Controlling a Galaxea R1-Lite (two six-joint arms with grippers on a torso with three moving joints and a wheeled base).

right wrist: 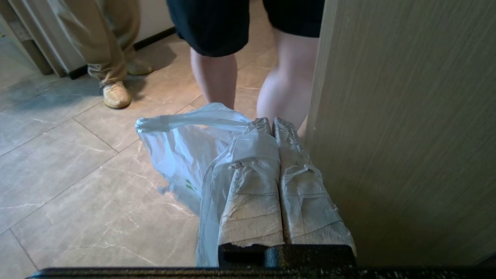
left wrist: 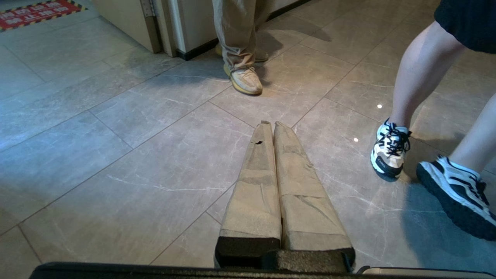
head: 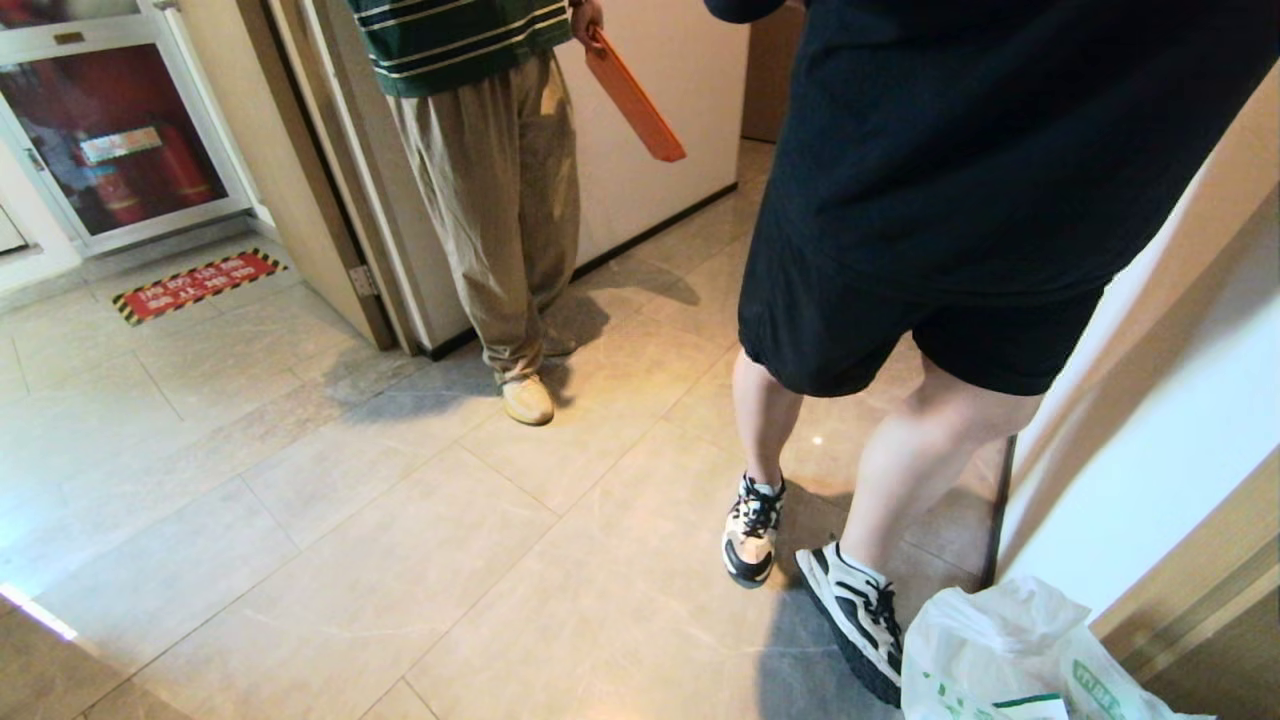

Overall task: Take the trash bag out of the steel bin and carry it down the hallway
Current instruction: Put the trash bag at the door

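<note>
The first part of the task looked finished: the trash bag [right wrist: 186,155] was out of any bin, and no steel bin was visible in the 3 views. What seemed left was the carrying down the hallway, which was probably in progress.

From left to right in the head view there were 1 glass-fronted cabinet [head: 115,140], 1 red striped floor sign [head: 197,285] on the tiles, 1 person in beige trousers [head: 500,200] who held 1 flat orange object [head: 635,100], 1 person in black shorts [head: 950,250], and 1 bag at the bottom right, near that person's shoe.

The left end effector [left wrist: 271,126] was closed on nothing, above the floor. The right end effector [right wrist: 271,124] was closed on the bag's plastic, just beside a pale wall panel [right wrist: 407,116]. The 2 people stood in the way ahead, so I judge the robot would need care to pass.
</note>
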